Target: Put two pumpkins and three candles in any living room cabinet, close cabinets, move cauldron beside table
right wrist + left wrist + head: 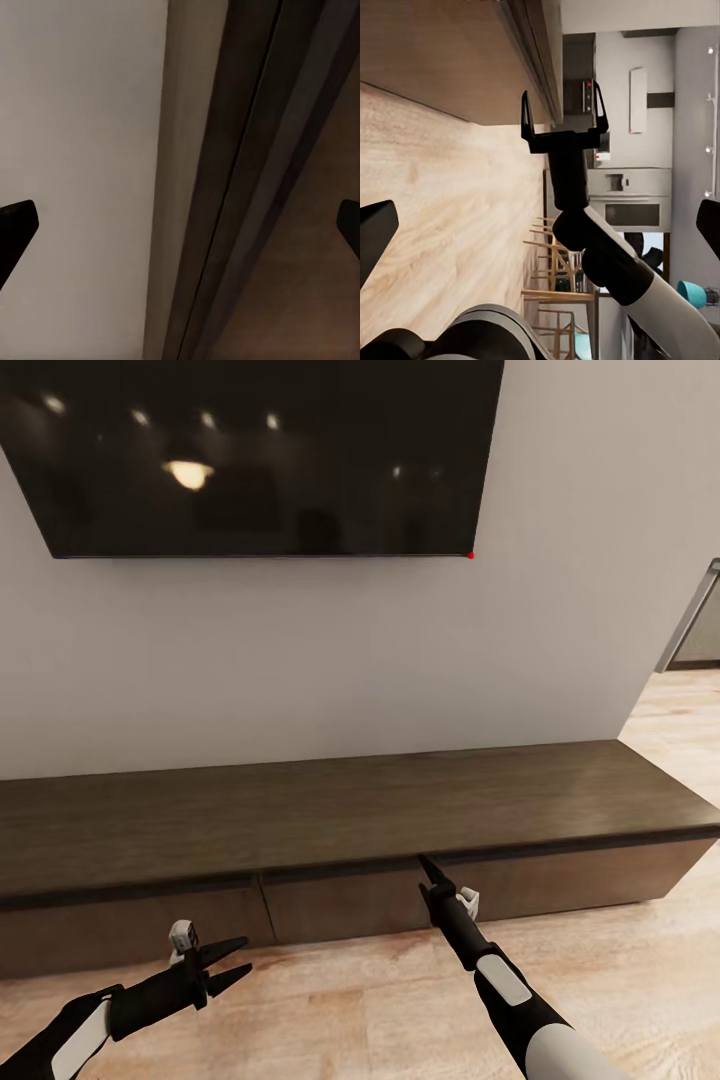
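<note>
The robot faces the long dark-brown cabinet [330, 815], which runs along the white wall under a wall-mounted television [270, 455]. From the head camera the right gripper [432, 872] sits at about 5 o'clock, its tips right up at the dark slot between the slab top and the drawer-like fronts. That placement suits hooking a handle-less front by its upper edge, so I judge it is set to pull the cabinet open. The left wrist camera shows the same right gripper [564, 106] with its two fingers spread apart and nothing between them; the right wrist camera looks straight along the slab edge [247, 180].

The left gripper [232, 962] hovers at about 7 o'clock above the wooden floor [350, 1000], fingers parted and empty, apparently kept back out of the way.

Counted: one cabinet with two fronts visible, all shut; two grippers, both released. No pumpkin, candle, cauldron or coffee table is in these pictures. A kitchen with chairs appears far off in the left wrist camera.
</note>
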Robot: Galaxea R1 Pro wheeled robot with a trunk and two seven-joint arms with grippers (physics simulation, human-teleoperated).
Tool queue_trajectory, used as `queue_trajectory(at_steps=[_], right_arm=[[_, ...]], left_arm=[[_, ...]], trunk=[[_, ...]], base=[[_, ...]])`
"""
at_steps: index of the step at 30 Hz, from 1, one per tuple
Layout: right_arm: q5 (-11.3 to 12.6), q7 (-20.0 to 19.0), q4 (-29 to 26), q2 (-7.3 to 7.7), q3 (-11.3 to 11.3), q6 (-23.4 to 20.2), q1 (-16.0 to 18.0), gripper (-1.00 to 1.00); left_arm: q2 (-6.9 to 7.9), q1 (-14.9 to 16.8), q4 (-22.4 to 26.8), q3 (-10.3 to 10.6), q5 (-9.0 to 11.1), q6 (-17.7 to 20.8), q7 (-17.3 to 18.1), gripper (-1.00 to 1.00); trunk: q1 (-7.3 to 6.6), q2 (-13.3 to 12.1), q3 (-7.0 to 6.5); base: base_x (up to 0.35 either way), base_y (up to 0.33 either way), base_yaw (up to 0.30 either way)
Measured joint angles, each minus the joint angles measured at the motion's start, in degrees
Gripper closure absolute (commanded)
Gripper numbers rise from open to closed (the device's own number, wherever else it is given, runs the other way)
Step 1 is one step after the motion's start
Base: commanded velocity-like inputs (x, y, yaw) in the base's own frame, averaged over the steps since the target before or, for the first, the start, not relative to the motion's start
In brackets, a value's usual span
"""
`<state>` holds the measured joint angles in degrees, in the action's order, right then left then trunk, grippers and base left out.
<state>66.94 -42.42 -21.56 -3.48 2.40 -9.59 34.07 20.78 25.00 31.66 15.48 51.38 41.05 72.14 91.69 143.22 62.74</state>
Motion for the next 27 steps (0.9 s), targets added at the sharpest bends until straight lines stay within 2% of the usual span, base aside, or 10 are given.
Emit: queue_trajectory(at_steps=[13,19,27], right_arm=[[0.0,-0.8,-0.1,0.02,0.0,-0.9,0.0,-1.0],[0.1,-7.2,-0.1,0.01,0.0,-3.3,0.0,-1.0],[0.2,-8.4,-0.1,0.0,0.0,-4.1,0.0,-1.0]], left_arm=[[-0.08,0.0,0.0,0.0,-0.1,0.0,0.0,-1.0],[-0.11,0.0,0.0,0.0,-0.1,-0.1,0.0,-1.0],[-0.17,0.0,0.0,0.0,-0.1,-0.1,0.0,-1.0]], trunk=[[0.31,0.2,2.65],[0.47,0.2,3.98],[0.67,0.3,5.76]], base=[[0.0,0.0,0.0],[0.0,0.0,0.0],[0.0,0.0,0.0]])
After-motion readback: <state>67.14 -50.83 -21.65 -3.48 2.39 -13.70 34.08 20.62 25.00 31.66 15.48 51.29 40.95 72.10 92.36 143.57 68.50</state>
